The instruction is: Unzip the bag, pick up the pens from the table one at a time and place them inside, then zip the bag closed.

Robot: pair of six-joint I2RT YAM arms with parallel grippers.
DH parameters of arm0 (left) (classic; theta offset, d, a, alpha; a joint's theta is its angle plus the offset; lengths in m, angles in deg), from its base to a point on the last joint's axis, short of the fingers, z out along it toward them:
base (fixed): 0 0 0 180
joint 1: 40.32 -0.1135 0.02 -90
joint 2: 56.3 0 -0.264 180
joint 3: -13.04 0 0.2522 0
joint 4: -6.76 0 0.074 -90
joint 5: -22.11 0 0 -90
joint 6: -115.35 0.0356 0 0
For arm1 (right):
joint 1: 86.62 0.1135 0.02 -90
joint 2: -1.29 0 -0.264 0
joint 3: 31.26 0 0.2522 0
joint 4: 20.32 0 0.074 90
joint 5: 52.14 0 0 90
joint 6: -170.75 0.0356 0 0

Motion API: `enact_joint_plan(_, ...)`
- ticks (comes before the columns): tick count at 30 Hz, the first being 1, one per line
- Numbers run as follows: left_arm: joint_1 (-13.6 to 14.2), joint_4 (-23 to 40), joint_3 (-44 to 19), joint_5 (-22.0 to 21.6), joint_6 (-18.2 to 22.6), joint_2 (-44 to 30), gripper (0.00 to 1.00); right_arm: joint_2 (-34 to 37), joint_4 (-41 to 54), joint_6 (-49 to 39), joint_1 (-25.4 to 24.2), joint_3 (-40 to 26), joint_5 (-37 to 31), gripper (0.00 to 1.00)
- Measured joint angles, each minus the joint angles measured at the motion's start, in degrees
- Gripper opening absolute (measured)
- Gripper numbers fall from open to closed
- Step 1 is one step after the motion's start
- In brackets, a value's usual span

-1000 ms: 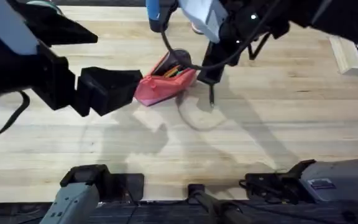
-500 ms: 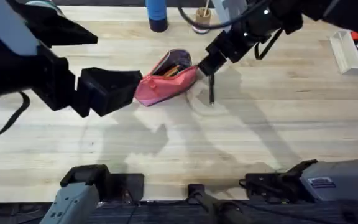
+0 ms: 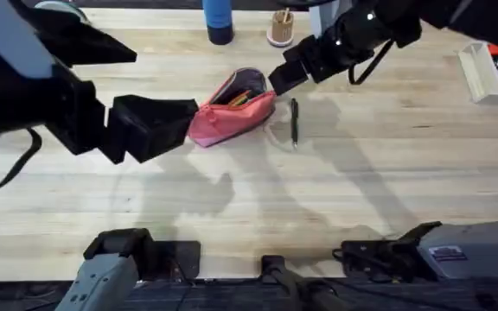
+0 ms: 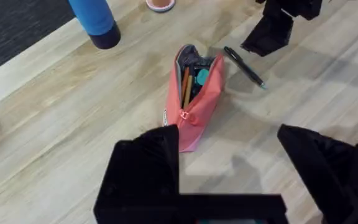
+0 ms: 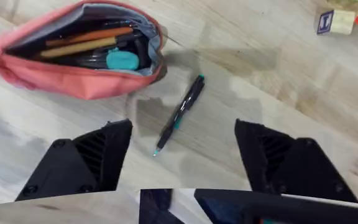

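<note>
Hovering above the table (image 3: 387,173), the right gripper (image 3: 282,78) hangs at about one o'clock from the bag (image 3: 230,115), fingers spread wide and holding nothing — the right wrist view looks straight down between them at the pen (image 5: 180,114). That black pen lies flat on the wood just beside the bag's open end, at roughly three o'clock from it in the overhead view, apart from the fabric and untouched. My read: the gripper is lined up over the pen for a pick, jaws open to straddle its slim barrel.

The bag sits unzipped, its mouth gaping toward the far side, and pens and a teal item already show inside against the dark lining. The left gripper (image 4: 229,180) waits near the bag's closed end at nine to ten o'clock, also open wide — likely placed to steady the pouch or take the zip later.

Around them: a blue bottle (image 3: 218,21) at twelve o'clock, a small cup (image 3: 280,30) beside it, a tray (image 3: 489,73) far off at three o'clock. Nothing blocks the pen, though the bag's nearness leaves little room on that side for a finger.
</note>
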Motion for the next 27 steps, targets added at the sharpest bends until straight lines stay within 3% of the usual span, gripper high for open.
enact_joint_plan(10,0.0,0.0,0.0,0.0,0.0,0.0,0.993,0.0,-0.1,10.1,0.0,0.7,-3.5,0.996)
enact_joint_plan(27,0.0,0.7,0.0,0.0,0.0,0.0,0.993,0.0,-17.4,14.5,-0.3,15.6,-5.6,0.995)
